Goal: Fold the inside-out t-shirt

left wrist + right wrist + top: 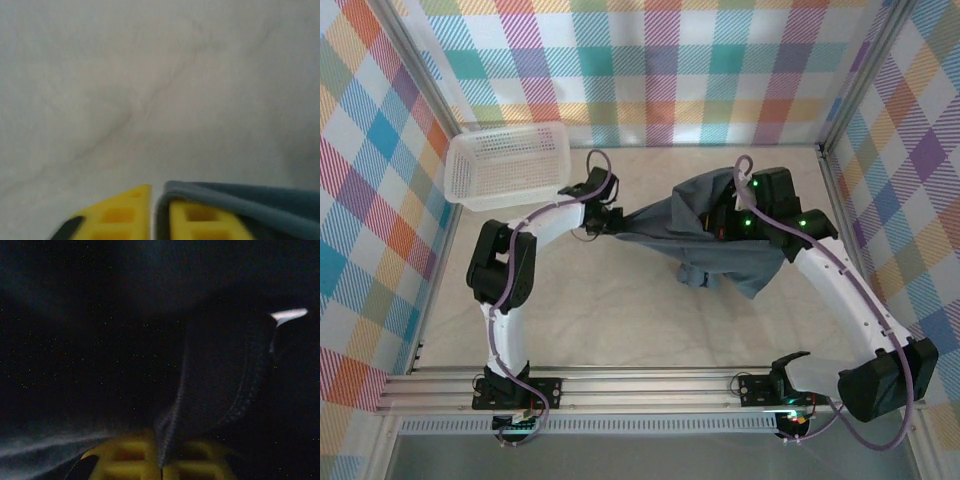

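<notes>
The inside-out t-shirt [705, 225], dark slate blue-grey, hangs stretched and bunched between my two grippers above the pale table, with a lower part trailing toward the table. My left gripper [610, 222] is at its left end. In the left wrist view the yellow fingers [120, 215] stand slightly apart. The shirt's edge [260, 197] drapes over the right finger and down into the narrow gap of my left gripper [159, 210]. My right gripper [735, 215] is buried in the cloth. In the right wrist view, my right gripper [162, 460] is shut on a dark seamed fold of the t-shirt [220, 380].
A white lattice basket [510, 165] stands at the back left, close behind the left arm's wrist. Plaid walls enclose the table on three sides. A metal rail [640, 385] runs along the near edge, with the arm bases on it.
</notes>
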Available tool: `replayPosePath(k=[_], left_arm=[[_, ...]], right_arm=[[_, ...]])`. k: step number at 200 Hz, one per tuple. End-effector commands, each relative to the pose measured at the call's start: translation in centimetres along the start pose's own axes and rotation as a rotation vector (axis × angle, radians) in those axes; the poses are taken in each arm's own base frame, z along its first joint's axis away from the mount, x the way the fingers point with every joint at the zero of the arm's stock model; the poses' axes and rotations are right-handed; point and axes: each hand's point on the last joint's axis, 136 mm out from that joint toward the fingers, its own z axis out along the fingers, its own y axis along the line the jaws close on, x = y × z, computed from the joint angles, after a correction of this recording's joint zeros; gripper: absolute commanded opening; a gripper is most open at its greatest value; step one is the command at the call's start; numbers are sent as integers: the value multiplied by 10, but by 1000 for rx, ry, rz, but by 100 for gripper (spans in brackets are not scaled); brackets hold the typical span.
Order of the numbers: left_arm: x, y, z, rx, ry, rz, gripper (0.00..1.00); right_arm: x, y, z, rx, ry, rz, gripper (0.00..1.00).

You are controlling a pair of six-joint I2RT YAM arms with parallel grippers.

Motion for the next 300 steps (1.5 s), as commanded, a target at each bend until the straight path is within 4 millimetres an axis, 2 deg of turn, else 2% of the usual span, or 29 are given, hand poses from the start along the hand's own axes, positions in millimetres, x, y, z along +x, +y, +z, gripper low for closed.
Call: replayPosePath(k=[1, 19, 28, 45, 64, 79, 88, 98, 103, 113, 126, 138, 149, 173, 184, 195, 199, 212, 223, 236, 246, 258, 268, 281, 285, 290, 300], left_arm=[[-36, -3, -61, 76, -209, -37, 42], [-45, -37, -118, 252, -298, 5, 74], [-49, -59, -149, 371, -335, 25, 85], [-48, -107, -200, 593, -378, 83, 97], [-24, -161, -237, 778, -333, 209, 99], [5, -199, -251, 854, -296, 337, 99], [23, -217, -252, 888, -263, 405, 99], [44, -235, -249, 923, -217, 482, 99], [57, -239, -241, 921, -166, 503, 99], [72, -246, -227, 918, -124, 540, 99], [82, -242, -197, 864, -92, 547, 99], [79, -224, -158, 726, -84, 498, 99], [80, -210, -132, 627, -68, 478, 99], [71, -182, -94, 449, -91, 405, 98], [65, -172, -79, 379, -107, 381, 93], [60, -157, -58, 303, -115, 356, 77], [60, -149, -49, 276, -109, 346, 64], [52, -124, -18, 224, -123, 288, 1], [48, -94, 4, 202, -105, 201, 0], [42, -61, 18, 192, -101, 81, 0], [37, -38, 19, 166, -114, 18, 0], [28, -18, 7, 123, -140, -17, 0], [20, -21, -13, 149, -174, 1, 0], [8, -38, -45, 223, -224, 33, 2], [5, -46, -57, 264, -238, 40, 9], [0, -59, -73, 332, -255, 48, 23], [-4, -96, -108, 518, -283, 76, 50]], right_arm=[[-40, 17, -26, -61, -158, 21, 0], [-40, 19, -20, -100, -168, 25, 0], [-40, 22, -16, -135, -172, 32, 0], [-41, 29, -9, -192, -160, 42, 0], [-46, 23, -5, -166, -175, 82, 0], [-53, 15, -5, -111, -195, 128, 0], [-57, 14, -7, -101, -208, 142, 0], [-62, 15, -9, -104, -231, 167, 0], [-64, 15, -10, -106, -240, 181, 0], [-69, 16, -12, -113, -261, 202, 0], [-75, 20, -15, -123, -282, 203, 0], [-78, 20, -17, -111, -289, 207, 0], [-80, 17, -20, -85, -293, 220, 0], [-82, 28, -31, -111, -294, 200, 0], [-81, 33, -35, -132, -292, 201, 0], [-82, 39, -39, -157, -288, 204, 0], [-82, 41, -41, -164, -284, 204, 0], [-83, 47, -45, -182, -279, 205, 0], [-84, 51, -52, -184, -286, 204, 0], [-86, 51, -61, -175, -296, 210, 0], [-87, 49, -67, -169, -301, 217, 0], [-87, 49, -71, -175, -300, 224, 0], [-87, 50, -70, -186, -291, 224, 0], [-85, 51, -66, -198, -273, 225, 0], [-85, 51, -65, -205, -266, 225, 0], [-85, 52, -62, -215, -256, 227, 0], [-85, 54, -57, -236, -239, 230, 0]])
